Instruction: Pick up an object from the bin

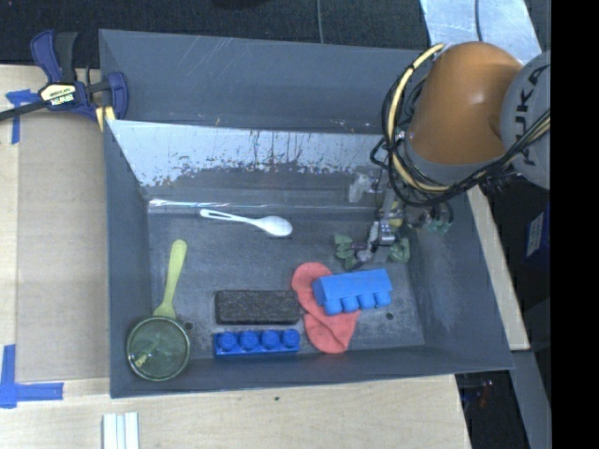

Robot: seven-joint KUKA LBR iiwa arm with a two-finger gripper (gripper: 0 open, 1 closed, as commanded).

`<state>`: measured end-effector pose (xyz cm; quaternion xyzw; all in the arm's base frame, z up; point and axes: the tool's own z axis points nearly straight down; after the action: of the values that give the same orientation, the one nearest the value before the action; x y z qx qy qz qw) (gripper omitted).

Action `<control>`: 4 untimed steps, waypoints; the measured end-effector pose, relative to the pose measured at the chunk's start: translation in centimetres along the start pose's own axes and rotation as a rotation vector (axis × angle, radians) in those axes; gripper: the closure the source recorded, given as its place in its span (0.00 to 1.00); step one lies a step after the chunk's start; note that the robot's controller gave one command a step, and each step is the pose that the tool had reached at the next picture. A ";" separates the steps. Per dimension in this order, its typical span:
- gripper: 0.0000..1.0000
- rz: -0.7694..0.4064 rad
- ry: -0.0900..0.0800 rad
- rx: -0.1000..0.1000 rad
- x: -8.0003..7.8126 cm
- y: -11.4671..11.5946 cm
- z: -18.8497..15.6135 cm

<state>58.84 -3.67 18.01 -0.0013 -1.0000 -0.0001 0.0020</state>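
My gripper [382, 230] hangs low in the right part of the bin, below the arm's orange cover. Small dark green pieces [344, 247] lie on the floor just left of it and under it. A little in front of it, a chunky blue studded block [353, 290] rests on a floppy salmon-pink piece [325, 324]. Nothing can be made out held in the gripper.
A white plastic spoon [249, 220] lies at the back middle. At the front lie a black rectangular pad [256, 306] and a long blue studded brick [255, 341]. A round green sieve-like tool with a yellow-green handle [160, 340] fills the front left corner.
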 end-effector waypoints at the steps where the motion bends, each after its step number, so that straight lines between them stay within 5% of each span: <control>1: 0.00 -0.001 -0.008 0.000 -0.2 0.0 -0.4; 2: 0.00 -0.113 -0.011 0.001 4.5 -1.1 7.1; 3: 0.00 -0.189 -0.014 0.002 6.0 -0.9 5.8; 4: 0.00 -0.085 -0.016 0.001 9.0 0.4 7.5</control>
<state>49.81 -3.29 10.55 0.0410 -0.9991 0.0005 -0.0060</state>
